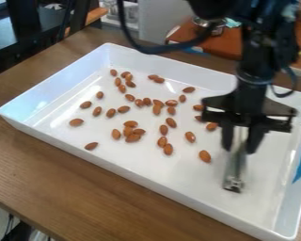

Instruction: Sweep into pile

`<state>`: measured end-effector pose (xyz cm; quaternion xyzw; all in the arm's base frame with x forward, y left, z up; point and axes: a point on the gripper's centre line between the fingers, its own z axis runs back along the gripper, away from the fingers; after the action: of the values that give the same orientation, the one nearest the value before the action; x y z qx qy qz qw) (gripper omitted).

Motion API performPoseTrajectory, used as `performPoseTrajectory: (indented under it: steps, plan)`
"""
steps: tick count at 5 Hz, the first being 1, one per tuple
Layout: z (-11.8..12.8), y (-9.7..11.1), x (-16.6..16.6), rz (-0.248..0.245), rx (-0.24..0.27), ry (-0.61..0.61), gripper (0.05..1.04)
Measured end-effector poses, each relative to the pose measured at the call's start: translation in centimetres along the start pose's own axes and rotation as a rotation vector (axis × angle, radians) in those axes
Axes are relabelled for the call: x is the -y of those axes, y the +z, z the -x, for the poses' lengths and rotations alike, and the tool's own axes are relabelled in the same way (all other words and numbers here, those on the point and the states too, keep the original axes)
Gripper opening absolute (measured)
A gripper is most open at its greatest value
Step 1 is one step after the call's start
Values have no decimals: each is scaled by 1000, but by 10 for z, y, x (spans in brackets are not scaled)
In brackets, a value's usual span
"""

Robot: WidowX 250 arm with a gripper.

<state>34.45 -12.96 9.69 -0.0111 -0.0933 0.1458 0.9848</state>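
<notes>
Can see a thin sweeping tool [235,167] pinched in the black gripper [240,148], with jaws narrow around it. Hangs low at the right of the white tray [172,68]; hard to tell about touching the bottom. Now look left at the almonds [133,138]: all spread out, a few in small bunches, many alone. Likely to miss lots of them in one go, with a tool so thin. Could roll some off to the sides by pushing with just the tip. Might slide right over some by sweeping too high, or get stuck and bump the tray along by pressing too hard. Could even flick a few over the edge onto the brown table [65,174] by going too fast. May also twist loose in a hard push, from being held only near the top. Best to go slow and low.
</notes>
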Motion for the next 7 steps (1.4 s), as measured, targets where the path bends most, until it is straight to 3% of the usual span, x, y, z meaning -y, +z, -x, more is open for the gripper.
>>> performPoseTrajectory:
  steps: [2,4,5,7]
  plan:
    - [-2,8,-48,16,19,-57,331]
    - [-19,2,-81,-10,129,-56,331]
    - [-19,1,-93,-28,144,-63,331]
    - [-21,5,-144,-115,101,-63,331]
